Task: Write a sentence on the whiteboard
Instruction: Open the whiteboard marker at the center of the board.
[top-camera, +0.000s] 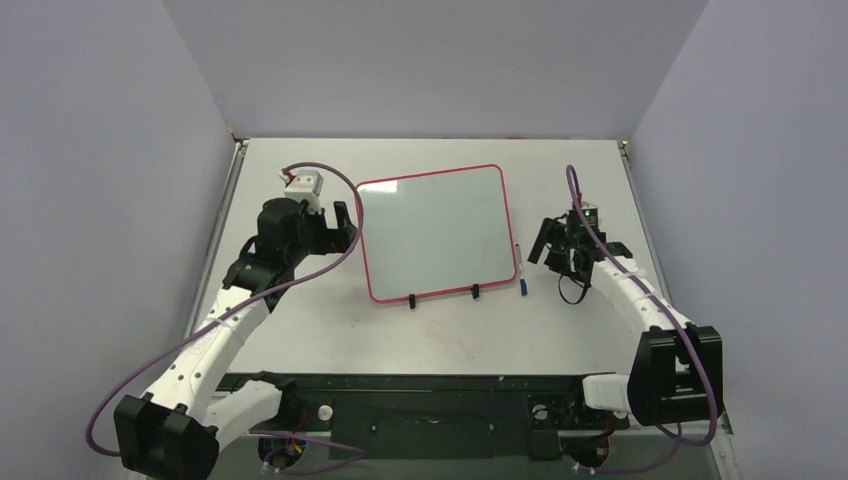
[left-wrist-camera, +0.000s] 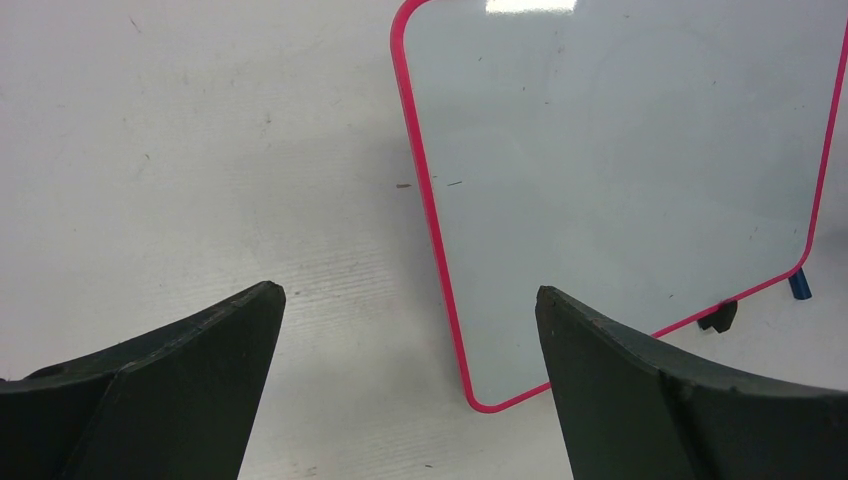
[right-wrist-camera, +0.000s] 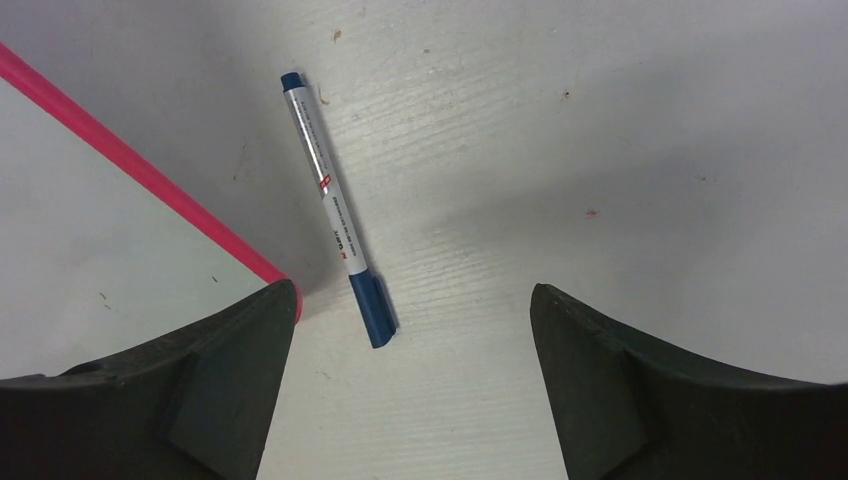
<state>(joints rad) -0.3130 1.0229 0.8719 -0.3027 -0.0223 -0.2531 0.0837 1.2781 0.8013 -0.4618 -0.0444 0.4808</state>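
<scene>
- Left arm: reaches from its base at the near left edge out over the table (top-camera: 330, 330). A purple cable (top-camera: 160, 362) loops along it.
- Left gripper (top-camera: 347, 226): just beside the left short edge of the whiteboard (top-camera: 437, 232), pointing at it. Jaws wide apart, nothing between them.
- Left wrist view: the left gripper (left-wrist-camera: 410, 295) has bare table under one finger (left-wrist-camera: 200, 370). The other finger overlaps the board's near-left corner. I cannot tell whether either tip touches anything.
- The whiteboard: mid-table, appears to lie flat, turned slightly out of square with the table edges. Glossy white surface, thin red-pink frame.
- Two small black feet (top-camera: 411, 301) stick out from the long edge nearest the arm bases.
- In the left wrist view the whiteboard (left-wrist-camera: 620, 170) carries a few tiny dark specks and a glare patch at its far edge.
- Marker pen (top-camera: 521, 272): on the table just beside the board's right edge, near the near-right corner, roughly parallel to that edge.
- In the right wrist view the marker pen (right-wrist-camera: 335, 205) has a silver-white barrel with small print. Its blue cap points toward the camera. A narrow strip of table separates it from the frame of the whiteboard (right-wrist-camera: 90, 230).
- Right gripper (top-camera: 552, 255): just right of the pen, facing it and the board.
- Right wrist view: the right gripper (right-wrist-camera: 412, 290) has its jaws spread wide and grips nothing. The pen's cap end lies between the two fingers, nearer the one beside the board's corner. Height above the table is not clear.
</scene>
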